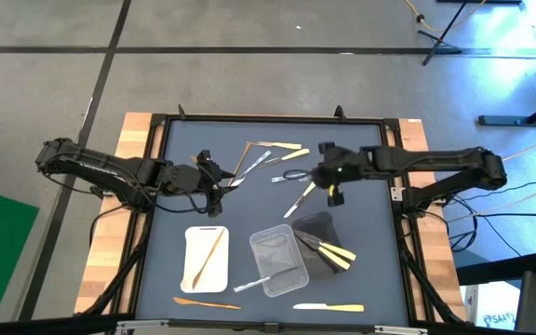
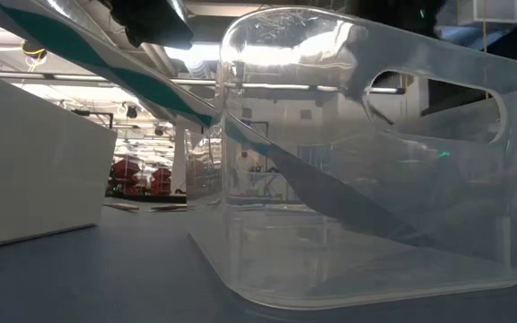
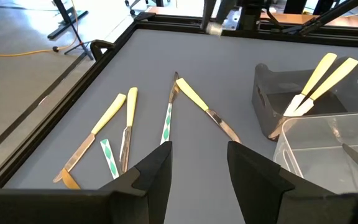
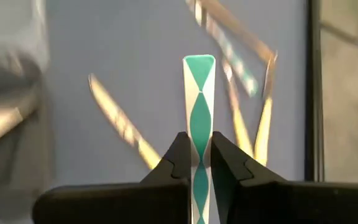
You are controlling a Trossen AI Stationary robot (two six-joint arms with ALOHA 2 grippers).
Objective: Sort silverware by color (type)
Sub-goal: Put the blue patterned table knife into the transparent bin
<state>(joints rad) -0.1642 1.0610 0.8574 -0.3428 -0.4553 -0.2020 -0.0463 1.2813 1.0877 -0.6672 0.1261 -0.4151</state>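
A white tray (image 1: 207, 258), a clear tray (image 1: 278, 260) and a black tray (image 1: 321, 240) sit side by side on the table (image 1: 361, 186).

Dark jointed arms, black angular fingers (image 3: 157, 180)

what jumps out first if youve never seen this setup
The right pincer, above the middle of the table, is shut on a green-and-white patterned utensil. The left pincer hangs open over a scatter of cream-handled knives at the table's back. Three trays sit nearer the front: white, clear and black.
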